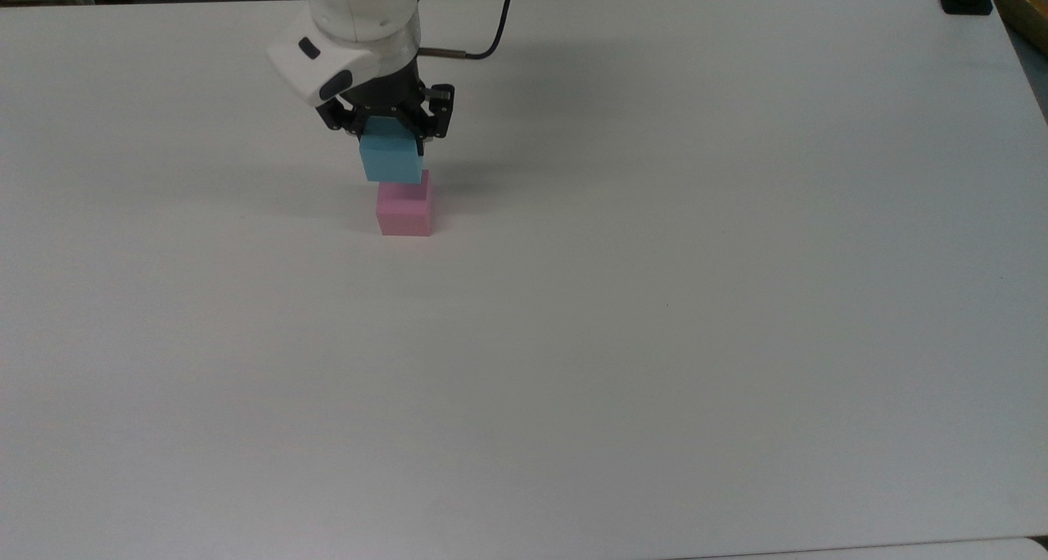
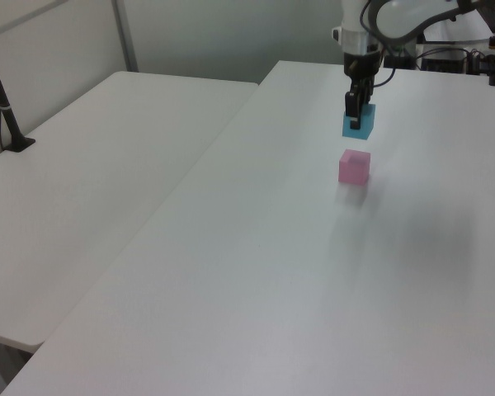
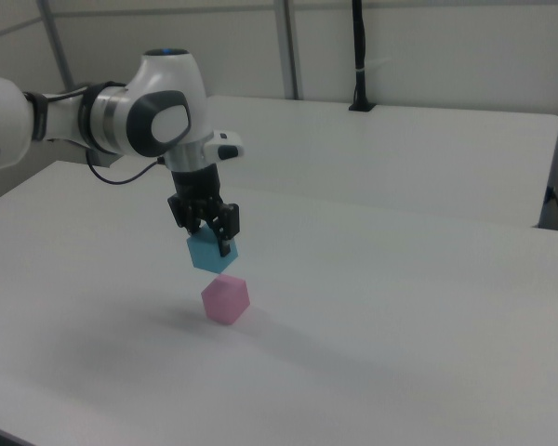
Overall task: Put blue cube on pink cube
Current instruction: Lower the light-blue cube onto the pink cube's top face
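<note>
Above the white table [image 1: 655, 339], toward the top view's left, the gripper [image 1: 391, 138] is clamping the blue cube [image 1: 392, 160] between its fingers, holding it in the air just over the pink cube [image 1: 404, 208]. Right of the cubes, the tabletop is lying bare, shadow falling beside them.

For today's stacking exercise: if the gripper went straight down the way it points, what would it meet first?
Probably the pink cube: the gripper holds the blue cube just above it, seemingly slightly off-centre.
</note>
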{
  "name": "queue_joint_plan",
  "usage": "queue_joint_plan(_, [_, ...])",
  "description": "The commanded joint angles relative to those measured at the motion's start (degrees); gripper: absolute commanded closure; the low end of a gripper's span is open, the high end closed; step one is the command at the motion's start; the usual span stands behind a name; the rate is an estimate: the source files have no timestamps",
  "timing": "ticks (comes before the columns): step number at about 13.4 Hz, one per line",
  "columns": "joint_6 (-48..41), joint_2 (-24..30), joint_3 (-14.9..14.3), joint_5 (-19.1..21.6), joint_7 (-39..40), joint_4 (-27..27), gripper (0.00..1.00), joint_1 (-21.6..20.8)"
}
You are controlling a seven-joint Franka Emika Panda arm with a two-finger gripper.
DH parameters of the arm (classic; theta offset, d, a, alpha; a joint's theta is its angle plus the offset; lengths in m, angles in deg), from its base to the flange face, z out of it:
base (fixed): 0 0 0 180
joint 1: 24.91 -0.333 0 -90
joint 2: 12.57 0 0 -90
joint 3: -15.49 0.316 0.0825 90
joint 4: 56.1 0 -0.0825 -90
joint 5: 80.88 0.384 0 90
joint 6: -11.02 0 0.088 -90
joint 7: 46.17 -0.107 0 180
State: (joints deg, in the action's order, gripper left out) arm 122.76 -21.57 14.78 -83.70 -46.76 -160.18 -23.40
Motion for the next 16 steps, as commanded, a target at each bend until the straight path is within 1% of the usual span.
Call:
queue_joint_plan(1, [3.74,-0.84,-0.08,-1.21,0.85,-2.17,0.75,0.51])
queue_joint_plan(3, [6.55,-0.85,-0.08,-2.18,1.03,-4.54,0.75,0.60])
queue_joint_plan(4, [7.52,-0.85,-0.08,-2.19,2.07,-5.25,0.74,0.60])
queue_joint_plan(7, [8.06,-0.93,-0.08,-2.10,2.79,-5.78,0.73,0.60])
queue_joint_plan(12, [8.94,-0.93,-0.08,-1.48,-1.60,-7.10,0.72,0.43])
queue_joint_plan(16, [12.45,-1.11,0.01,-1.31,-5.82,-8.07,0.71,0.25])
